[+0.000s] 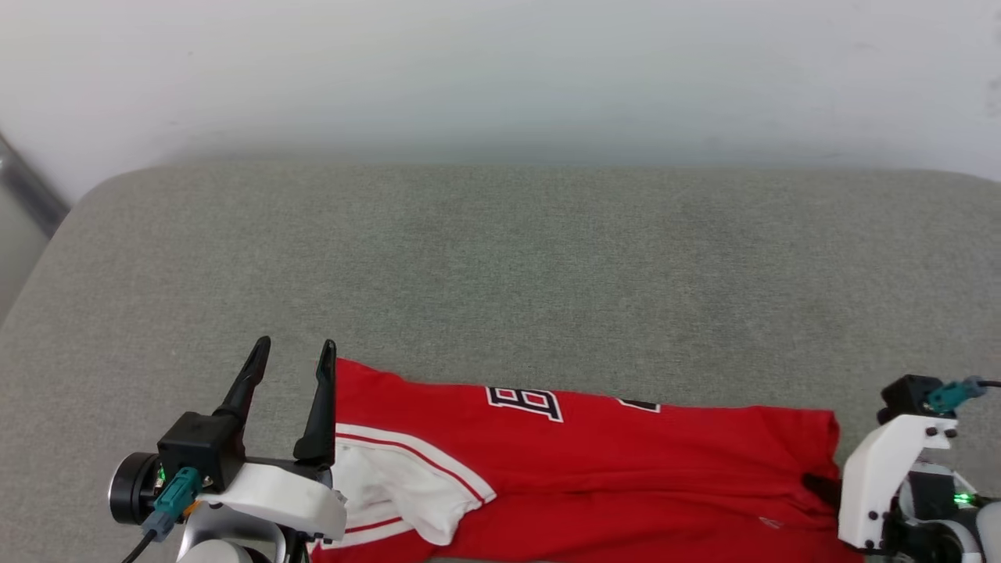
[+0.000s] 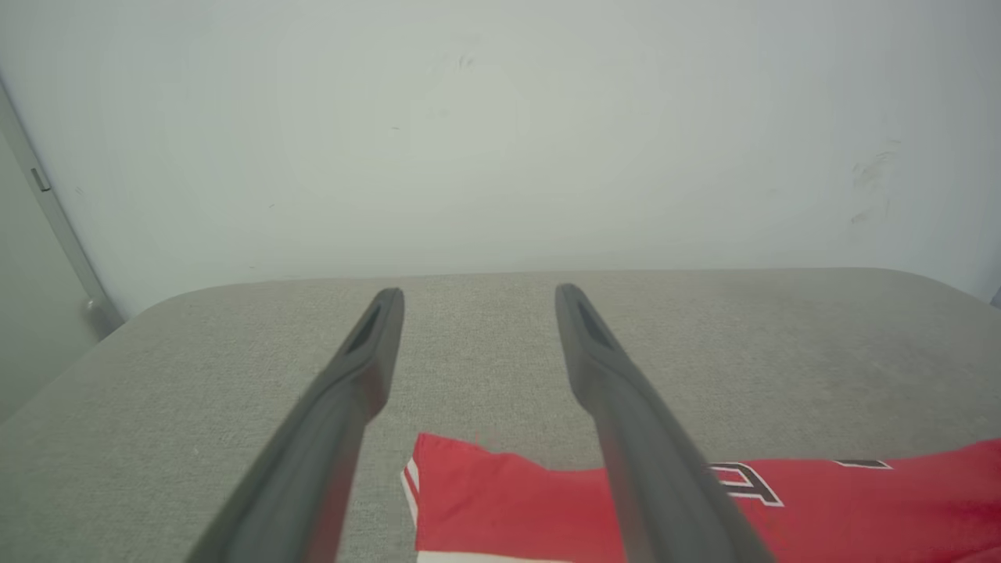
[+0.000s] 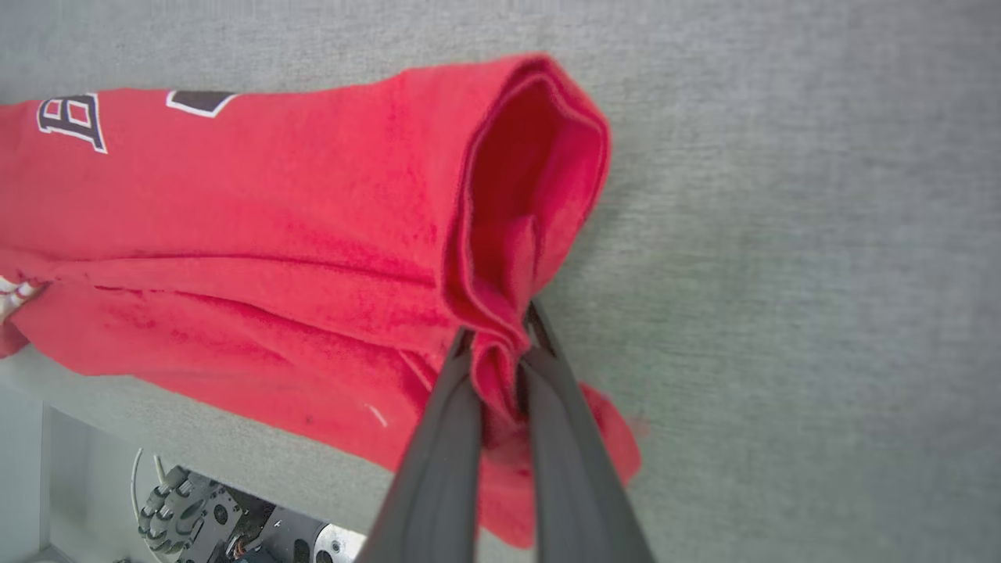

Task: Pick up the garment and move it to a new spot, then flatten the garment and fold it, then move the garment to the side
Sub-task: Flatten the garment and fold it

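Note:
The garment (image 1: 610,461), red with a white panel, striped trim and black lettering, lies stretched along the near edge of the grey cushion (image 1: 500,258). My left gripper (image 1: 295,344) is open at the garment's left end, its right finger over the red corner (image 2: 508,500) and nothing between the fingers (image 2: 477,293). My right gripper (image 3: 500,328) is shut on a bunched fold of the garment's (image 3: 274,219) right end. In the head view that gripper's dark fingers (image 1: 817,483) meet the cloth's right edge.
A pale wall (image 1: 500,70) stands behind the cushion. The cushion's rounded left corner (image 1: 70,227) borders a grey strip (image 1: 27,191). A strip of grey cushion shows between the garment and the front edge, with the robot's wheeled base (image 3: 203,508) below it.

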Robot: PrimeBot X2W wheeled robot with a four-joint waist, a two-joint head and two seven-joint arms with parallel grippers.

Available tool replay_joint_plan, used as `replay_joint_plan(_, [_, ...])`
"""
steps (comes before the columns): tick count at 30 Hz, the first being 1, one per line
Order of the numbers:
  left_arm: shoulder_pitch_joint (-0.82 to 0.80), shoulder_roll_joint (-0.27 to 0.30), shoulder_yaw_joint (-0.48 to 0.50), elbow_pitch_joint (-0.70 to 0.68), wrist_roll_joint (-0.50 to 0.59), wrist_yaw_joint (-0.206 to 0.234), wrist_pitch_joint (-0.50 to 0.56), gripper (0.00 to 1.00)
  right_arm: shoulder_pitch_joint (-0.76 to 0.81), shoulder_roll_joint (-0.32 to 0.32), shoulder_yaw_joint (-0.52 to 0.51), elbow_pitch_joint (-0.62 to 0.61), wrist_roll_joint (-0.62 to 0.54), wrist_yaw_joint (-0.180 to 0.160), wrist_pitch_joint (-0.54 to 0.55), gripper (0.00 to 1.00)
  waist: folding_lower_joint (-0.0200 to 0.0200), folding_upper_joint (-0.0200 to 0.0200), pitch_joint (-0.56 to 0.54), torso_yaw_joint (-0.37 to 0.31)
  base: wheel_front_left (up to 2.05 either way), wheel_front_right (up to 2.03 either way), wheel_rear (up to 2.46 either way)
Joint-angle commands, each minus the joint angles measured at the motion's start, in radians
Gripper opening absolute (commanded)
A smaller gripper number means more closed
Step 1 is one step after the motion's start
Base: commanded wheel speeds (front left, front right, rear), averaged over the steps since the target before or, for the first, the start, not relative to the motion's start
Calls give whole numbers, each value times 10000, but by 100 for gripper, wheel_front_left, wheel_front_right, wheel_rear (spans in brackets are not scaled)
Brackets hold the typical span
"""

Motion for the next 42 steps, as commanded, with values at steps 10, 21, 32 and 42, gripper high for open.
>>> replay_joint_plan(10, [293, 63, 64, -131, -134, 160, 5, 100, -143, -240, -2434, -245, -632, -9, 550, 0, 0, 0, -172, -611, 0, 0, 0])
replay_joint_plan(21, [203, 94, -148, -153, -90, 80, 130, 100, -493, 1653, -3647, -440, 2562, -7, 3557, 0, 0, 0, -283, -662, 0, 0, 0])
replay_joint_plan(32, [-117, -37, -484, 25, -125, -217, 201, 100, -1155, 1713, -437, 1470, 7368, -7, 2685, 0, 0, 0, -322, -35, 0, 0, 0])
replay_joint_plan(42, [-553, -167, -661, 98, -80, -409, 146, 100, -2368, 1702, 3427, 2485, 8462, -7, -367, 0, 0, 0, 238, 628, 0, 0, 0])
